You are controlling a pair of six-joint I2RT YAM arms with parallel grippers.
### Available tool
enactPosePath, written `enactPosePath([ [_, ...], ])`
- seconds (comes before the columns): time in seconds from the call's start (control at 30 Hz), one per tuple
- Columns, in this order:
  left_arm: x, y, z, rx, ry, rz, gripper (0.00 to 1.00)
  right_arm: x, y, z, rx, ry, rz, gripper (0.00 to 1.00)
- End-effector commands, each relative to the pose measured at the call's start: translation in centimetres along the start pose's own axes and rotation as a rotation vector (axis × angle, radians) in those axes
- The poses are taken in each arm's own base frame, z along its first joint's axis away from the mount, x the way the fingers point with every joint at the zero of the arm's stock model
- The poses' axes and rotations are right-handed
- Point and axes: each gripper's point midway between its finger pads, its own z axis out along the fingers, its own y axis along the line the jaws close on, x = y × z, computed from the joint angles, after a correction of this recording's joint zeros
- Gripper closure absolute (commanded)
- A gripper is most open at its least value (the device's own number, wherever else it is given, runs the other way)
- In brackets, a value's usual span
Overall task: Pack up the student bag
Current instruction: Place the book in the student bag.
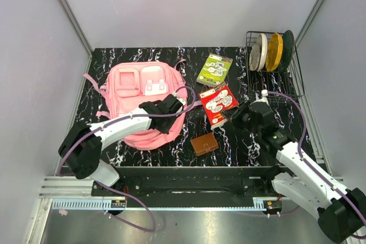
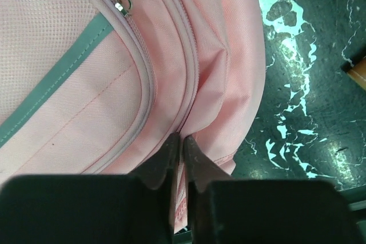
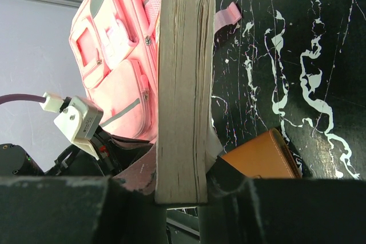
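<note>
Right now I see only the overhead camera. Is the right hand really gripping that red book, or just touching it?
Observer: Gripping. The right wrist camera shows the book, page edge showing, clamped between the fingers of the right hand.
Visitor: And the left hand?
Observer: The left hand is pinched shut on the student bag, at a fold beside its zip.
Visitor: Any zip pull nearby?
Observer: One metal pull sits by the mint-trimmed pocket, away from the fingers.

Green book (image 1: 214, 70), red book (image 1: 218, 102), wallet (image 1: 204, 144) and rack (image 1: 284, 88) (holding plates (image 1: 273, 51)).
</note>
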Motion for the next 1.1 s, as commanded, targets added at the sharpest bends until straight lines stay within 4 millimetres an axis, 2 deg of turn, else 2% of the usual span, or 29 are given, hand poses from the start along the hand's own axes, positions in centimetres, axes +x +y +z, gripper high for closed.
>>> enactPosePath([
  [0.0,-2.6,0.9,-1.2,-0.036,-0.087,-0.02,1.0,-1.3,2.0,-0.2,-0.073,-0.045,-0.001,1.0],
  [0.2,-3.6,1.5,-2.4,-0.059,-0.149,-0.056,1.0,-1.0,1.7,-0.2,-0.071,-0.035,0.001,1.0],
  [0.3,-4.6,1.9,-4.0,-0.059,-0.211,-0.08,1.0,-0.8,1.4,-0.3,-0.067,-0.034,0.007,1.0],
  [0.47,-8.2,2.7,-9.6,-0.033,-0.38,-0.14,1.0,0.4,1.9,-0.9,-0.117,0.028,-0.007,1.0],
  [0.5,-9.3,3.0,-11.4,-0.022,-0.436,-0.159,1.0,0.6,2.1,-1.0,-0.132,0.041,-0.006,1.0],
  [0.57,-10.5,3.3,-13.4,-0.01,-0.495,-0.182,1.0,1.9,2.7,-1.1,-0.183,0.105,0.003,1.0],
  [0.6,-11.6,3.4,-15.0,0.001,-0.539,-0.19,1.0,2.5,2.7,-0.9,-0.198,0.136,0.01,1.0],
  [0.63,-12.2,3.6,-15.7,0.004,-0.558,-0.197,1.0,3.2,3.8,-1.1,-0.255,0.181,0.008,1.0],
  [0.7,-13.6,3.7,-17.2,0.013,-0.59,-0.2,1.0,4.8,4.0,-0.7,-0.274,0.255,0.015,1.0],
  [0.73,-14.0,3.6,-17.5,0.016,-0.594,-0.2,1.0,5.3,5.1,-0.9,-0.328,0.283,0.005,1.0],
  [0.9,-16.2,3.6,-18.8,0.021,-0.63,-0.23,1.0,7.1,7.7,-0.9,-0.385,0.356,0.014,1.0],
  [1.03,-17.3,3.8,-18.8,0.001,-0.629,-0.255,1.0,7.5,9.3,-1.2,-0.431,0.363,0.026,1.0],
  [1.07,-17.5,3.8,-18.2,-0.004,-0.614,-0.255,1.0,7.7,9.6,-1.5,-0.435,0.372,0.018,1.0],
])
